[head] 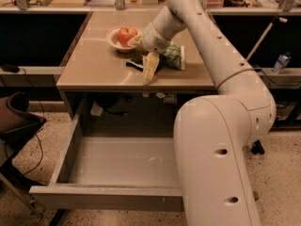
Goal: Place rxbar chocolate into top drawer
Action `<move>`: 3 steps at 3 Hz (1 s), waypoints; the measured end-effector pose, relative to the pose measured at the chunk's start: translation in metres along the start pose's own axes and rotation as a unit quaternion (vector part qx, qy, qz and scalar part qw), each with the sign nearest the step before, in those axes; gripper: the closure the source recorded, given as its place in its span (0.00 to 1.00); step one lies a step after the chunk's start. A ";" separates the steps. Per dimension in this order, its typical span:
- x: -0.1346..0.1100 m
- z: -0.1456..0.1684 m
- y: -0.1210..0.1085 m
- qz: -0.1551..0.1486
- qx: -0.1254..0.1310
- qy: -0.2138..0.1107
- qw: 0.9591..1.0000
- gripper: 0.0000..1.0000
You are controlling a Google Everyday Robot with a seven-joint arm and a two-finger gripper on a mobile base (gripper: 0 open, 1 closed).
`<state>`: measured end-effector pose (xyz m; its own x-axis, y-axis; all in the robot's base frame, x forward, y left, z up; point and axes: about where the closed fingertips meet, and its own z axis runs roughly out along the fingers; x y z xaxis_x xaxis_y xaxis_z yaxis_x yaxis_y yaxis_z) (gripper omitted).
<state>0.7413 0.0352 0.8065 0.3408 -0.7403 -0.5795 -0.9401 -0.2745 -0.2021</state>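
Camera view looks down on a beige table (pixel 89 69) with the grey drawer (pixel 103 197) pulled out below its front edge. The drawer holds black cables and a small white object at the back. The chocolate bar (pixel 135 64), a small dark strip, lies flat on the table near the middle. The gripper (pixel 149 70) hangs over the table just right of the bar, pointing down toward the table's front edge. It is wide open, but whether it touches the bar cannot be told. A green bag (pixel 173 56) lies on the table behind the gripper. A white bowl (pixel 113 40) with a red apple (pixel 126 34) sits further back on the table. The pale arm (pixel 221 55) reaches in over the table's right side.
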 end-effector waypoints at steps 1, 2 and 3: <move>-0.002 -0.002 -0.001 0.000 0.000 0.000 1.000 0.00; -0.002 -0.002 -0.001 0.000 0.000 0.000 1.000 0.19; -0.002 -0.002 -0.001 0.000 0.000 0.000 1.000 0.42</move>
<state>0.7414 0.0352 0.8094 0.3406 -0.7403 -0.5796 -0.9402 -0.2743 -0.2021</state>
